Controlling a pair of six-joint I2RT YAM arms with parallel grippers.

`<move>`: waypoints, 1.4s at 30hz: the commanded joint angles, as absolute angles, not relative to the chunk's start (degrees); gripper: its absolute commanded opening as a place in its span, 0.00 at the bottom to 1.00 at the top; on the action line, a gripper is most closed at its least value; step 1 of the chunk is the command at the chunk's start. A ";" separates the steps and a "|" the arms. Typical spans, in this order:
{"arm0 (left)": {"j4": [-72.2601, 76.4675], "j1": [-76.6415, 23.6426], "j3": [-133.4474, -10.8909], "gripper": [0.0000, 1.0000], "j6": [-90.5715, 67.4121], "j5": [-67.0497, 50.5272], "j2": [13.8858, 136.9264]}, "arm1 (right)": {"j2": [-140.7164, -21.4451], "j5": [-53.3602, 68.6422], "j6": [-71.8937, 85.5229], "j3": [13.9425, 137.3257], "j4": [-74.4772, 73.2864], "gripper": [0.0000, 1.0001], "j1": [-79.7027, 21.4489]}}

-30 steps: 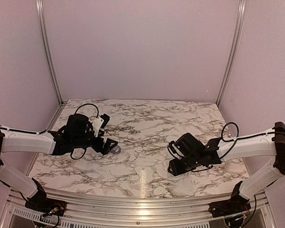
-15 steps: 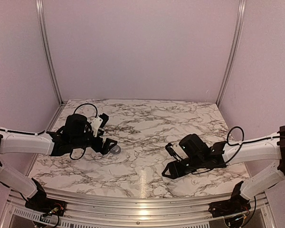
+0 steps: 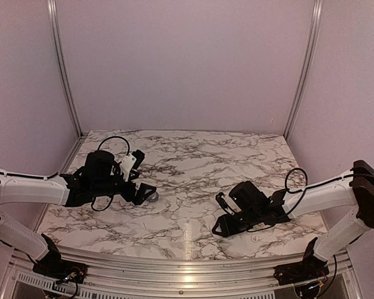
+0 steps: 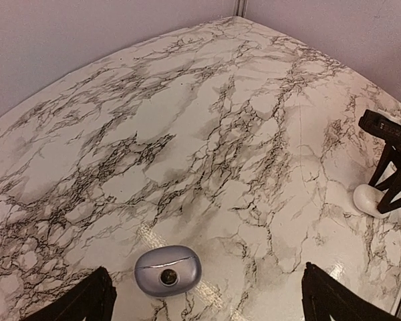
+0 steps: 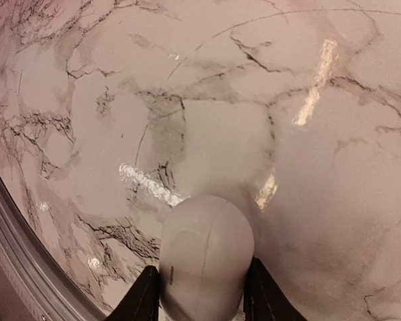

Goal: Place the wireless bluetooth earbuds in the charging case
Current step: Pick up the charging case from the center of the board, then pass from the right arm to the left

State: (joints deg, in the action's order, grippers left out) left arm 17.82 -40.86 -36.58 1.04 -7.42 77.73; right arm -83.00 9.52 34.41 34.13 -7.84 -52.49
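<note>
Right end effector (image 5: 202, 297) clamps white case shell (image 5: 206, 247) by table's near edge: centre squeeze, shell looks slippery. Left end effector (image 4: 207, 301) wide, over lavender case half (image 4: 168, 270) left of table's centre.

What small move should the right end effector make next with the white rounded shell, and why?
Probably lift it slightly, straight up. The right end effector has a finger against each side of the white rounded shell, which seems to rest on the marble table. The grey-lavender oval part lies apart, below the open fingers of the left end effector.
</note>
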 commanded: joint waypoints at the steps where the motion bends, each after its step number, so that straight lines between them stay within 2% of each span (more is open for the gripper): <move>1: 19.60 -41.55 -35.99 0.99 2.09 -8.01 75.98 | -88.13 6.65 35.98 35.41 -7.51 0.38 -54.79; 5: 19.60 -41.66 -36.01 0.99 2.35 -7.78 76.11 | -92.70 4.96 36.72 38.47 -9.10 0.35 -57.49; 7: 19.60 -41.74 -36.02 0.99 2.43 -7.73 76.07 | -93.70 3.88 37.14 39.38 -9.62 0.27 -58.05; 8: 19.60 -41.75 -35.98 0.99 2.40 -7.66 76.10 | -93.92 3.48 37.26 39.69 -9.81 0.17 -58.09; 9: 19.60 -41.75 -36.09 0.99 2.50 -7.76 76.05 | -94.03 3.13 37.34 40.15 -10.09 0.12 -58.17; 13: 19.60 -42.20 -36.18 0.99 3.12 -8.20 76.18 | -93.38 3.89 36.52 41.38 -9.21 0.03 -58.36; 22: 21.05 -46.95 -34.52 0.99 9.34 -7.56 73.78 | -88.80 12.38 33.31 46.08 -6.27 0.00 -58.00; 27: 25.21 -49.96 -31.02 0.99 13.06 -7.60 69.61 | -82.49 15.34 31.24 46.80 -5.80 0.00 -57.98; 37: 29.55 -51.09 -27.34 0.96 12.38 -25.66 62.96 | -71.24 15.41 22.01 48.76 -5.91 0.00 -59.46; 42: 31.84 -51.14 -27.63 0.96 7.96 -29.36 63.36 | -68.85 14.02 16.13 50.18 -4.62 0.00 -60.58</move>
